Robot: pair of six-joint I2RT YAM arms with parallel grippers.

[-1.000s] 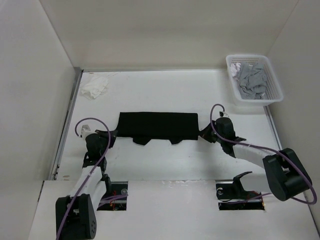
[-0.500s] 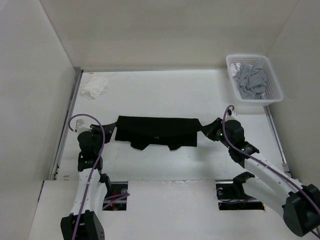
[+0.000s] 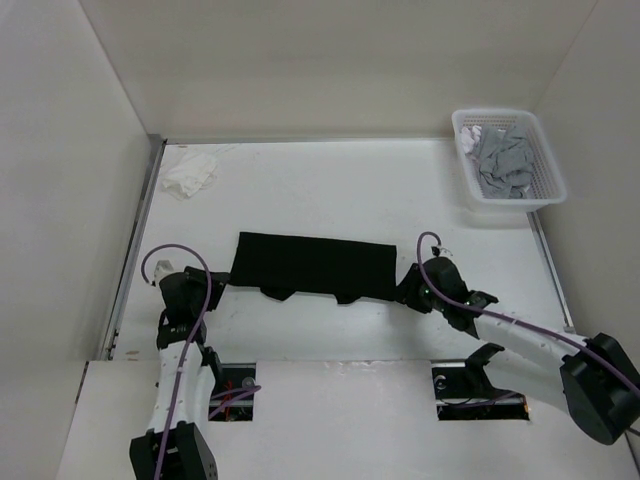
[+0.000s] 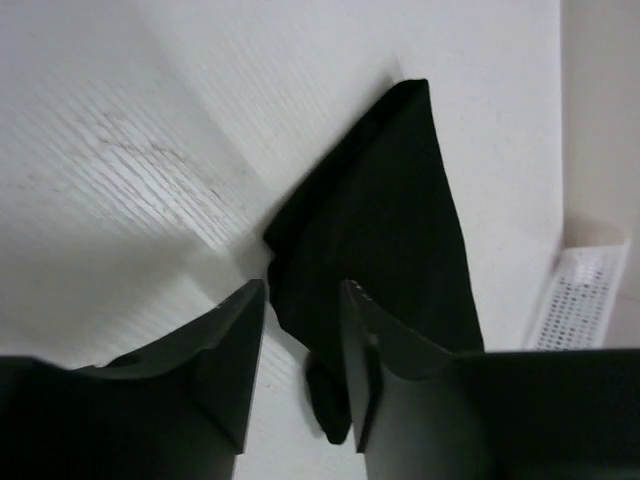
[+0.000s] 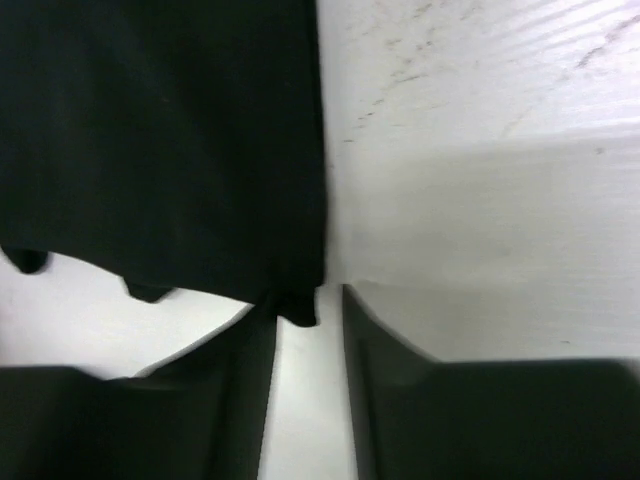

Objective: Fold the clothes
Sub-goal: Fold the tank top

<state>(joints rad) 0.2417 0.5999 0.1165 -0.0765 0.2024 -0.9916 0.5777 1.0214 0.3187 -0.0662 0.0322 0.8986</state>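
Left fingers (image 4: 225, 360) stand parted, clamping nothing; the black shirt (image 4: 400, 230) has one end lying loose in the gap at their tips. Right fingers (image 5: 385, 400), likewise parted, have its other corner at their tips. The shirt stretches flat across the tabletop (image 3: 330, 190) between both.

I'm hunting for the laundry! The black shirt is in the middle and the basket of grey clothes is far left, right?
Not quite: the basket of grey clothes sits far right, as the top view shows. The black shirt is in the middle.
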